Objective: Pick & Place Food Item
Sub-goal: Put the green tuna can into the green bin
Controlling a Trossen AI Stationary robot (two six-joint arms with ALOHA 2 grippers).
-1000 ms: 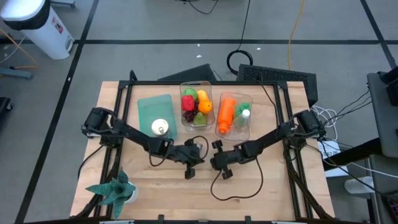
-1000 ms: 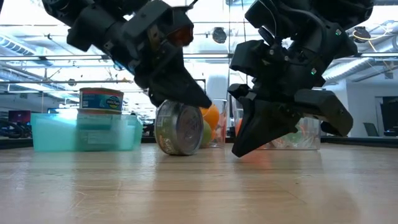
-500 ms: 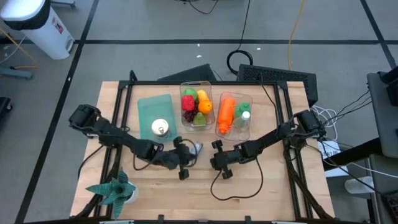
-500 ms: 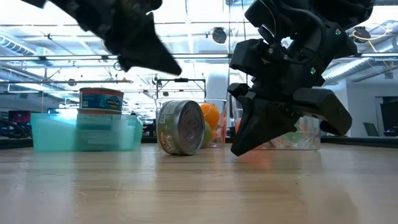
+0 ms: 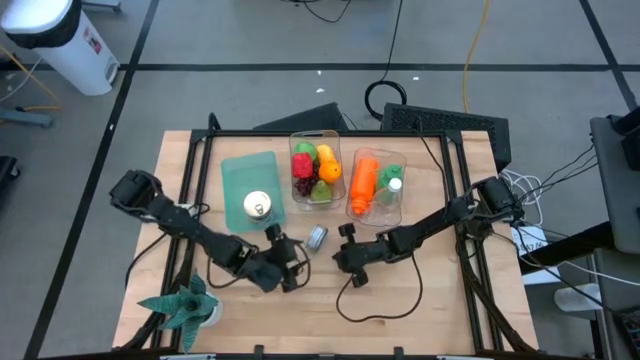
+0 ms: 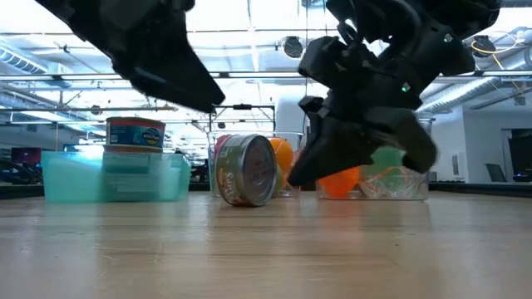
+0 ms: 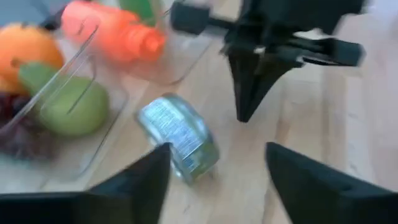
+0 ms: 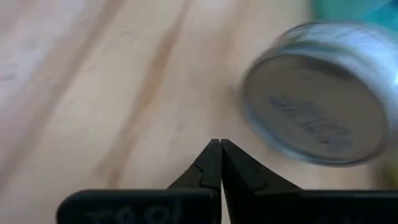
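A silver food can lies on its curved side on the wooden table; it also shows in the low view and the left wrist view. My left gripper is open, a little to the can's near left and raised above the table, touching nothing. My right gripper is shut just right of the can, its tips above bare wood, apart from the can.
A teal bin at the far left holds another can. A clear tub of fruit and a clear tub with an orange bottle stand behind the can. A potted plant sits near the left front corner.
My left gripper has opened, moved a little left and risen. The can stays on its side on the table. My right gripper has tipped a little, staying shut.
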